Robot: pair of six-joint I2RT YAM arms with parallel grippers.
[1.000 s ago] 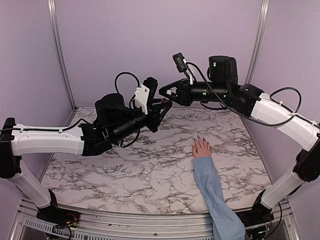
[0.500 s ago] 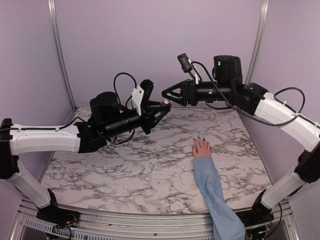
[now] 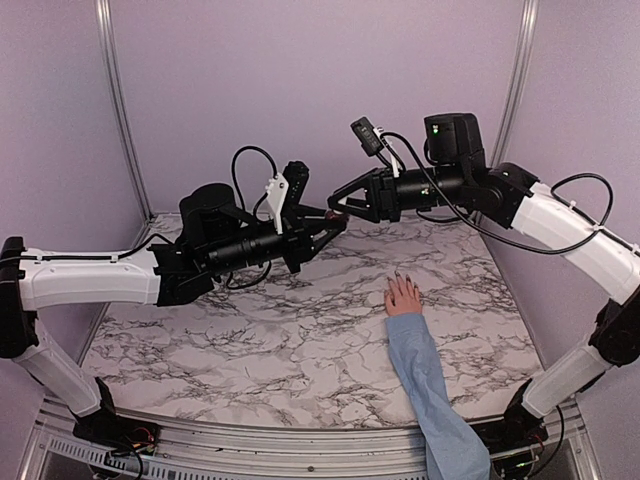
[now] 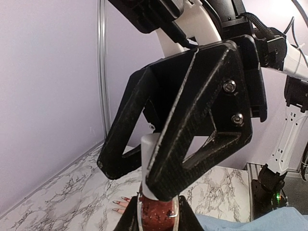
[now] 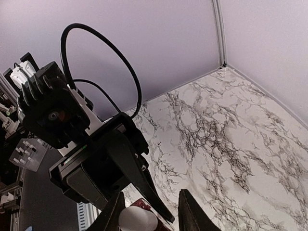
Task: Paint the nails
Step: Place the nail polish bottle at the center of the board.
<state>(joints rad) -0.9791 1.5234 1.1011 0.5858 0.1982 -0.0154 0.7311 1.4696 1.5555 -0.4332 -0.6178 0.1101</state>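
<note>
Table point(image 3: 300, 340): white marble, grey-black veins. Walls point(image 3: 300, 80): lilac. Sleeve point(image 3: 425, 380): light blue. Hand point(image 3: 404, 298): pinkish. Nails point(image 3: 397, 274): dark. Bottle point(image 4: 156, 214): dark red, white cap point(image 4: 149, 149).

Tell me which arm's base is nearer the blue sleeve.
Right. The right base stands just right of the sleeve at the near edge; the left base stands far off to its left.

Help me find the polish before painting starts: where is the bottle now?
Top view: the bottle is in the air above the table's far middle, held by the left gripper, its white cap between the right gripper's open fingers.
</note>
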